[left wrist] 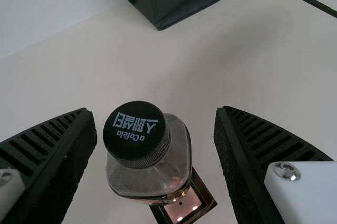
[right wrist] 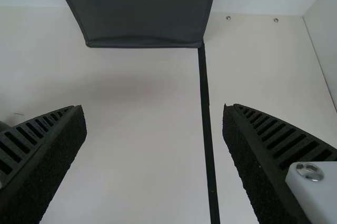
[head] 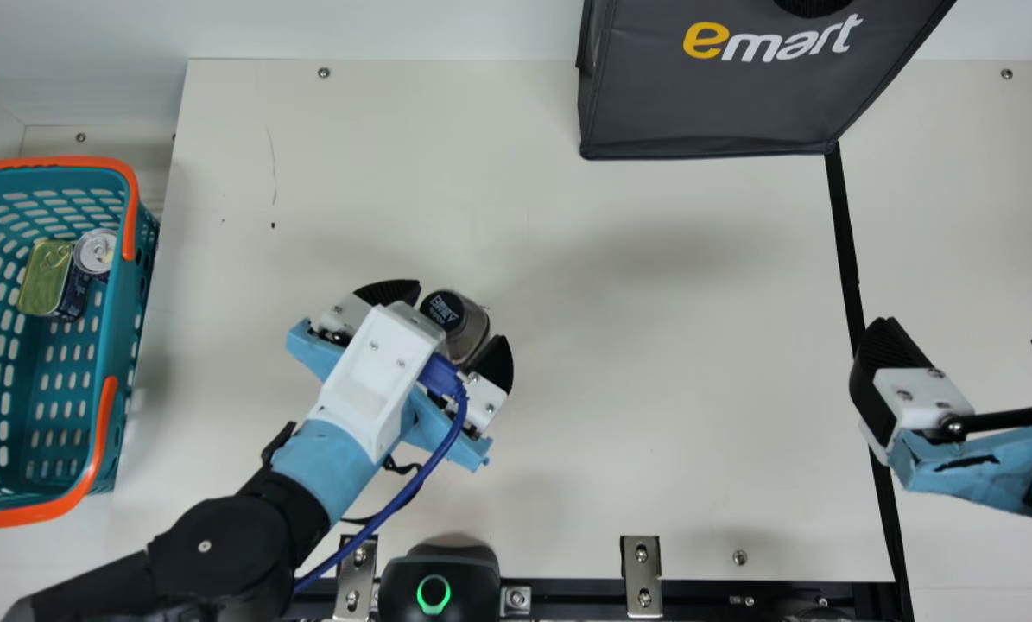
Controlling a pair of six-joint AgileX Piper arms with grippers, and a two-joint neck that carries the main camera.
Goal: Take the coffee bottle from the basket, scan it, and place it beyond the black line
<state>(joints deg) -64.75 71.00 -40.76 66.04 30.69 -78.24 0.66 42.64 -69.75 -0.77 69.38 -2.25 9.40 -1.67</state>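
The coffee bottle (head: 471, 335) stands upright, dark cap up, on the table (head: 680, 406), between the left edge and the middle, well to the left of the black line (head: 845, 250). The left gripper (head: 449, 321) is positioned around the bottle. Its jaws are open, one on each side; the left wrist view shows a gap between the bottle and each jaw.

The scanner (head: 436, 583), a black unit with a lit green ring, is located at the front edge of the table, near the left arm. Two metal brackets (head: 641, 561) are fixed at the same edge, one on each side of the unit.

The basket (head: 125, 345), teal with orange handles, is located at the left edge. It contains a green-gold tin (head: 42, 281) and, beside it, a silver-topped can (head: 96, 250).

The dark bag (head: 705, 104) is located at the back edge. The black line runs from the bag's front right corner to the front edge. The right gripper (head: 969, 341) is near this line, toward the right edge; its jaws are spread wide apart.
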